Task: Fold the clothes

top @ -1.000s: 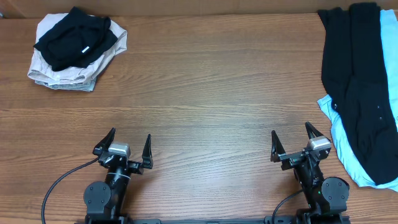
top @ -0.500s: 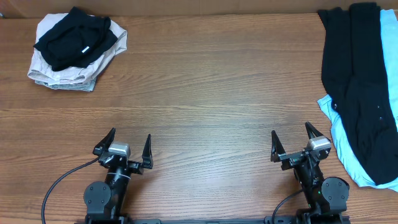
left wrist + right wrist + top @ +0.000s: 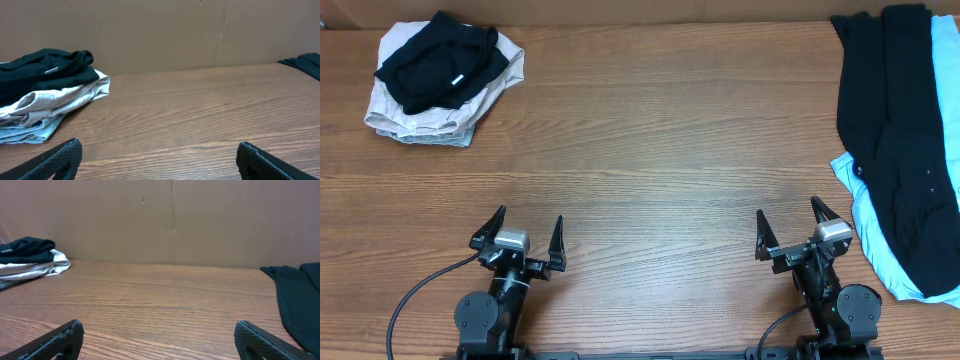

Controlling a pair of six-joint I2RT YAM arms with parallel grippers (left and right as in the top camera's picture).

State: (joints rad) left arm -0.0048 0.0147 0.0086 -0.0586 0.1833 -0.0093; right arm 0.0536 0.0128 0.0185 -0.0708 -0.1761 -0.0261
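A folded stack sits at the far left: a black garment with a small white label on a pale beige one; it also shows in the left wrist view and the right wrist view. At the right edge a long black garment lies unfolded over a light-blue one; its edge shows in the right wrist view. My left gripper is open and empty near the front edge. My right gripper is open and empty, just left of the light-blue garment.
The wooden table spans the whole view. A brown cardboard wall stands along its far edge. A black cable runs from the left gripper toward the front left.
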